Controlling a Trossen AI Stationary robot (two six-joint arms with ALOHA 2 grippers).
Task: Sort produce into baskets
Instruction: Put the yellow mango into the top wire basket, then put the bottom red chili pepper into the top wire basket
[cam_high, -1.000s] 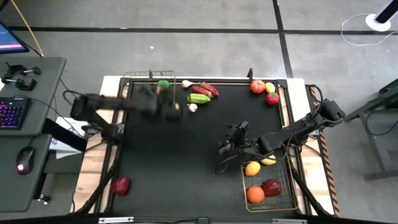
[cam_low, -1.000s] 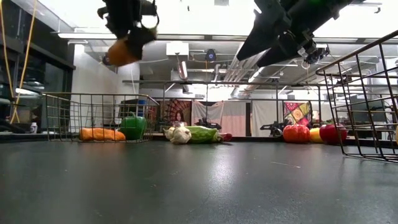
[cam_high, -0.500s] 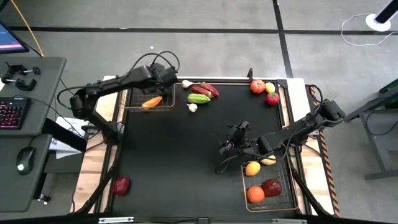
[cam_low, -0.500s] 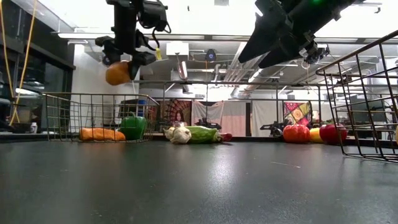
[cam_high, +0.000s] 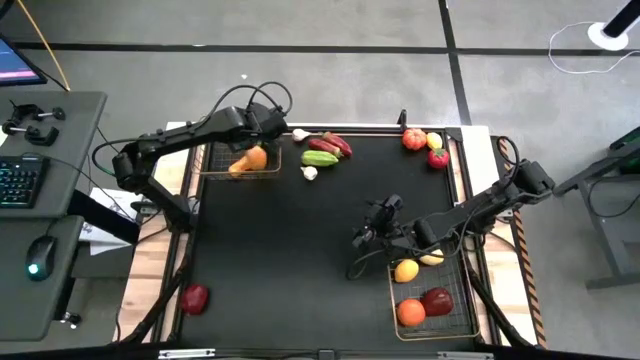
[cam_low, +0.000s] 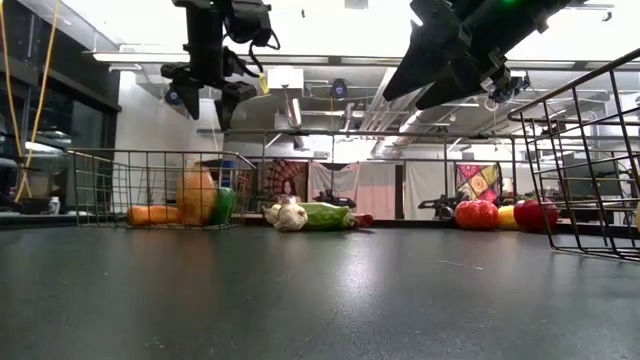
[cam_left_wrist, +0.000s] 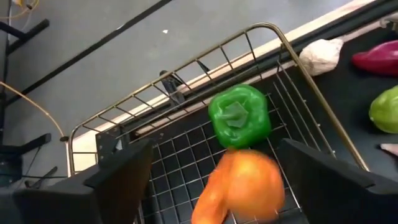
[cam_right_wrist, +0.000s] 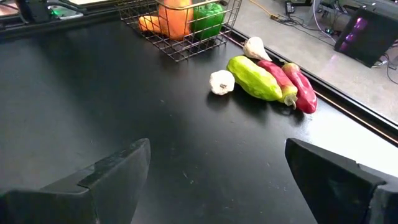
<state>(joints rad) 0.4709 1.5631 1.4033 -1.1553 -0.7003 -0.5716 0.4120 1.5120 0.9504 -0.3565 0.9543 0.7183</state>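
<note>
My left gripper (cam_high: 268, 128) hangs open above the small coppery-rimmed basket (cam_high: 213, 172) at the table's far left. Below its spread fingers (cam_low: 207, 100) an orange piece of produce (cam_left_wrist: 245, 186) shows blurred inside the basket, beside a green pepper (cam_left_wrist: 239, 117) and a carrot (cam_low: 150, 214). No finger touches it. My right gripper (cam_high: 364, 236) stands open over the mat's middle with nothing between its fingers (cam_right_wrist: 217, 168). Beside it, the larger silvery basket (cam_high: 458, 322) holds a lemon (cam_high: 406, 270), an orange (cam_high: 411, 312) and a red apple (cam_high: 436, 300).
Loose produce lies along the far edge: two garlics (cam_high: 310, 173), a green piece (cam_high: 320, 157), dark-red pieces (cam_high: 333, 145), and red and yellow fruit (cam_high: 414, 139) at the far right. A red apple (cam_high: 194, 297) lies at the near left. The mat's middle is bare.
My left gripper has swung toward the table's far left carrying the orange piece, stopped above the small basket and opened. The piece has dropped from between the fingers into the basket, beside the green pepper.
</note>
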